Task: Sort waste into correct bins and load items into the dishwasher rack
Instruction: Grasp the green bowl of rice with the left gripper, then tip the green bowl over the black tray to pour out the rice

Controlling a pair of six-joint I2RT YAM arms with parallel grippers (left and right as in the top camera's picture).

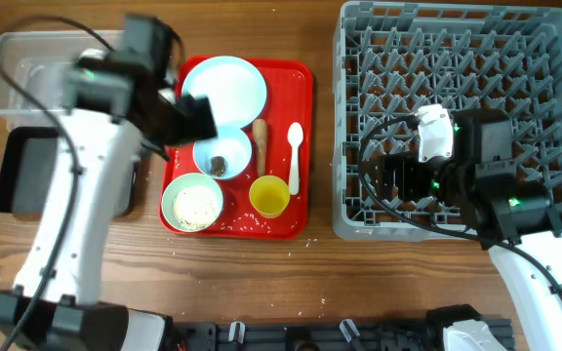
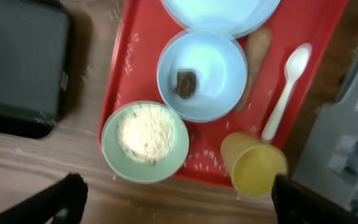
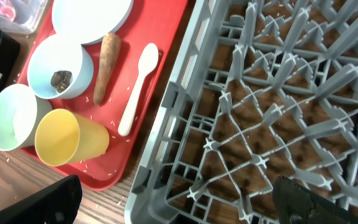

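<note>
From overhead, the blurred left arm (image 1: 115,88) covers a corner of the clear tub (image 1: 27,78) and part of the black tray (image 1: 13,175). The left wrist view is soft throughout — the plate (image 2: 219,12) is cut by its top edge, and the dark scrap (image 2: 186,83) in the blue bowl (image 2: 219,62) cannot be identified. The left gripper (image 2: 180,202) shows only two finger stubs, cropped at the bottom.

Red tray (image 1: 296,93) carries a pale blue plate (image 1: 223,84), pale blue bowl (image 1: 203,156), mint bowl (image 1: 169,203) of white rice (image 1: 196,205), yellow cup (image 1: 269,196), white spoon (image 1: 295,161), brown stick (image 1: 260,141). Grey lattice rack (image 1: 359,39); black bin (image 1: 18,166); brown wood-grain desk (image 1: 359,292).
</note>
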